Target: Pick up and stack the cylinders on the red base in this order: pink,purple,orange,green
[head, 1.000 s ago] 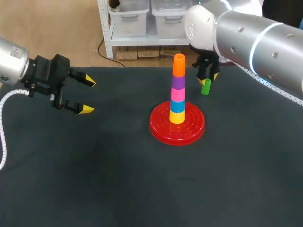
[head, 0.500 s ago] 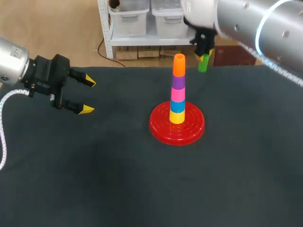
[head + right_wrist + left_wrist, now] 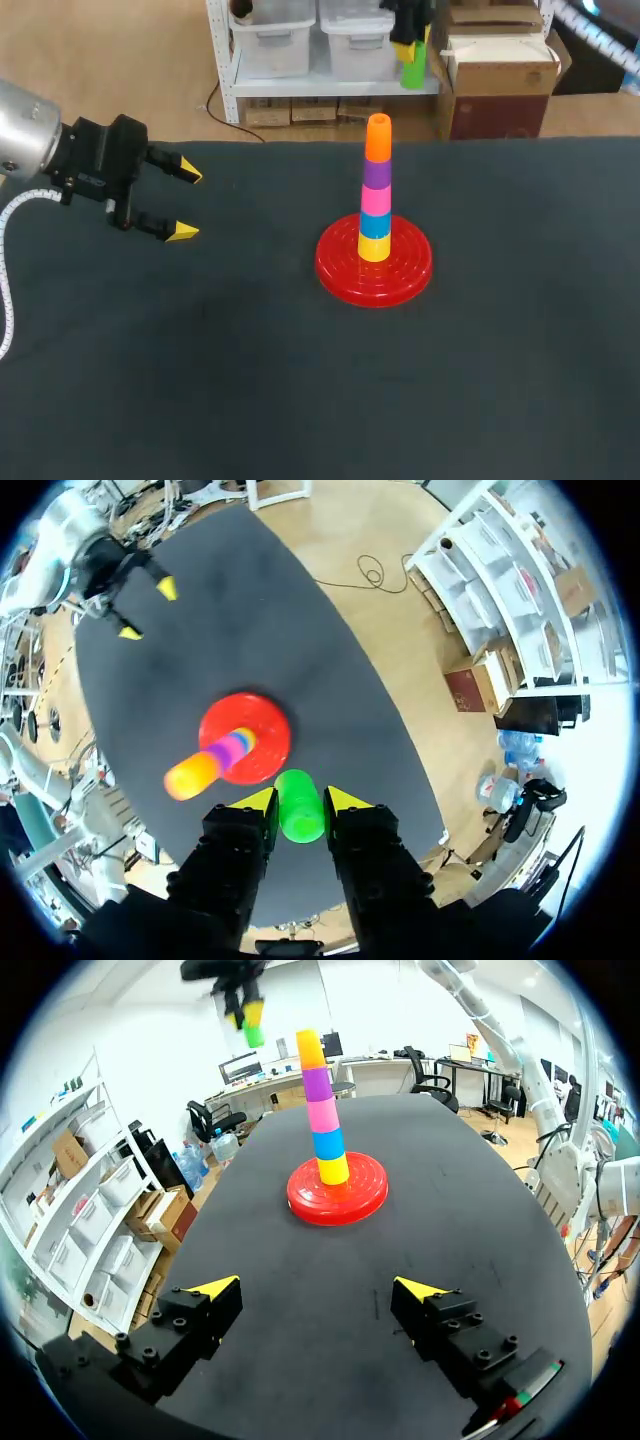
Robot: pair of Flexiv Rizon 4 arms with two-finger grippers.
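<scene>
The dark table bears the red base at centre frame with its yellow-blue-pink-purple-orange stack, the left end effector hangs spread at mid-left, and the right end effector — top centre — pinches the green cylinder.

Left gripper open, low left; right gripper high up, clamping green cylinder.

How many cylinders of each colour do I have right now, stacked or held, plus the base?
yellow cylinder: 1
blue cylinder: 1
pink cylinder: 1
purple cylinder: 1
orange cylinder: 1
green cylinder: 1, held in the right gripper
red base: 1
Total: 7 (6 cylinders and the base)
</scene>
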